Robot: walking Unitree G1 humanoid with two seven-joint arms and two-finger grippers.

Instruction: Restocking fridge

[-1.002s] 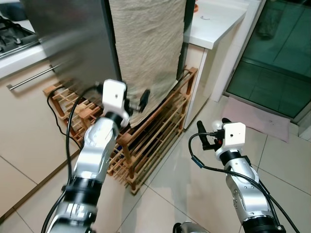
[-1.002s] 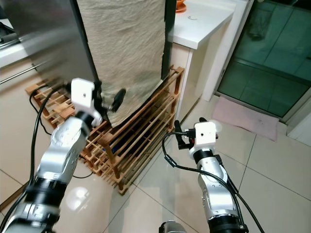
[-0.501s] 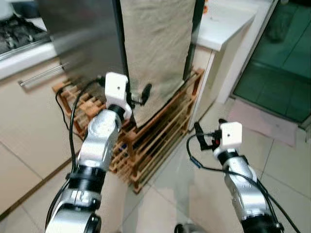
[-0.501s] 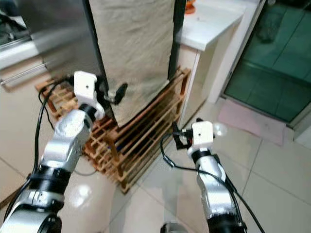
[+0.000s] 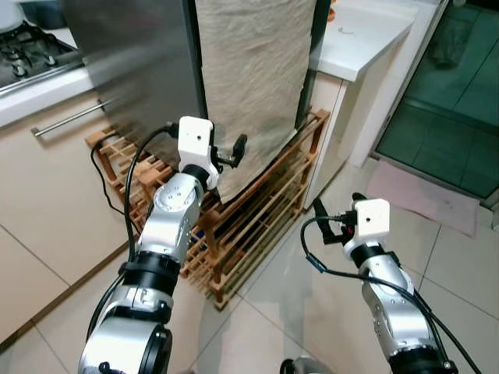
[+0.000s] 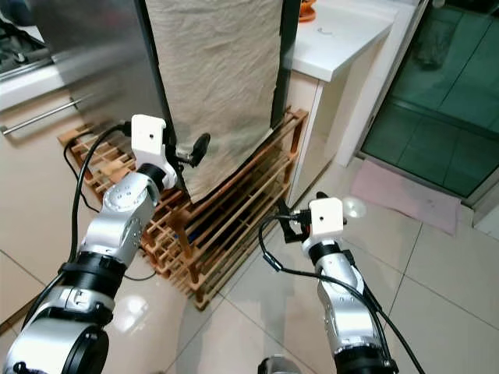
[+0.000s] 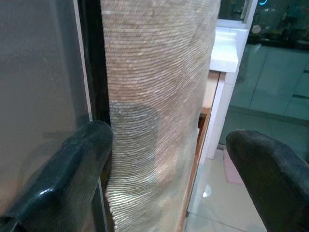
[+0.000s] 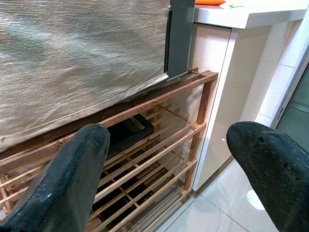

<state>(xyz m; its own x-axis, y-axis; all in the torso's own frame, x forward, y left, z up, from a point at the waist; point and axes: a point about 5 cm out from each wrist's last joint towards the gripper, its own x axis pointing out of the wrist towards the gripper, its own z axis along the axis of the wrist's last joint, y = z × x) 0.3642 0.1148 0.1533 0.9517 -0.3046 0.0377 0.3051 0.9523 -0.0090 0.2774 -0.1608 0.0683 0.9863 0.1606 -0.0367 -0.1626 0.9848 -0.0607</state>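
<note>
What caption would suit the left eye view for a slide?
Left gripper open at the cloth-draped fridge on its wooden rack; right gripper open over the tiled floor.

left gripper (image 7: 166, 159): fingers spread wide
fridge door (image 7: 38, 72): steel, one fingertip at its edge
cloth (image 7: 159, 87): beige, hangs between fingers, just ahead
counter (image 7: 227, 48): white, beyond cloth

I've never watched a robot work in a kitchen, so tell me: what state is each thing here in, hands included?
Fridge: shut, standing on the wooden rack.
Cloth: hanging down the fridge front.
Wooden rack: upright on the floor.
Left hand: open, raised at the cloth's edge.
Right hand: open, held low over the floor.
</note>
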